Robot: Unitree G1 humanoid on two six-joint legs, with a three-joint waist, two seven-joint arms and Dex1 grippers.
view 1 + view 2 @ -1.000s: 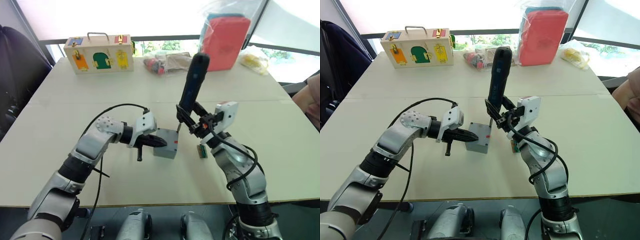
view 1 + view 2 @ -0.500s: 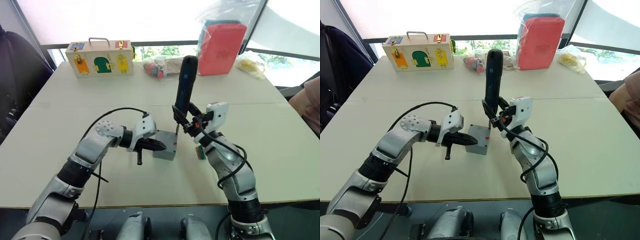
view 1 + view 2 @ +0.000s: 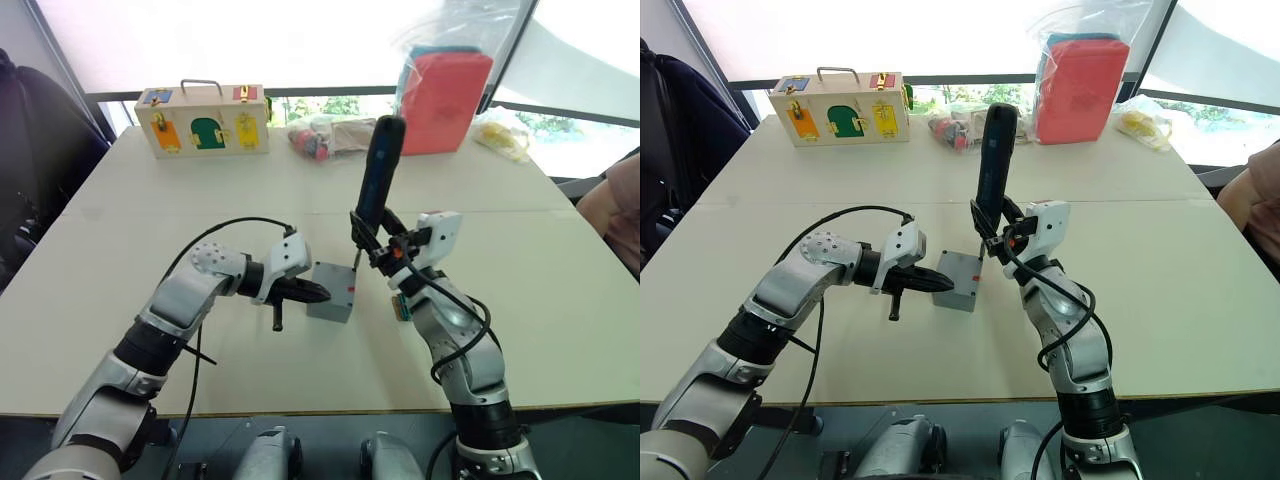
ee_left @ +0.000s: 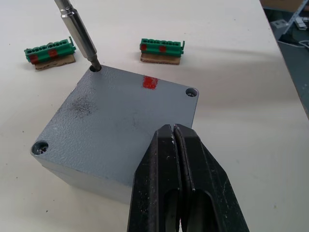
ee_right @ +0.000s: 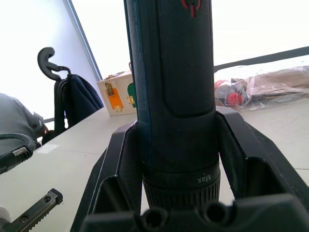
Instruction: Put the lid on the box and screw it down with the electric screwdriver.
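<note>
The grey box [image 3: 331, 303] stands mid-table with the lid [image 4: 120, 118] seated flat on top of it. My left gripper [image 4: 174, 129] is shut, its joined fingertips resting on the lid's near edge. The dark electric screwdriver [image 3: 378, 172] stands nearly upright in my right gripper [image 3: 376, 247], which is shut on its lower body. Its metal bit [image 4: 79, 34] sits in the lid's far corner screw hole. Two other corner holes on the lid show screw heads.
Two green blocks [image 4: 50, 50] [image 4: 161, 47] lie just beyond the box. At the table's back are a wooden case with colourful doors [image 3: 203, 122], a bagged bundle [image 3: 330, 135], a red pack in plastic [image 3: 445, 85] and a yellow bag [image 3: 503, 132]. A person's arm [image 3: 612, 205] shows at the right edge.
The screwdriver and my right gripper have shifted slightly over the box, the bit staying at the same corner. The left gripper stays on the lid. The camera has moved a little.
</note>
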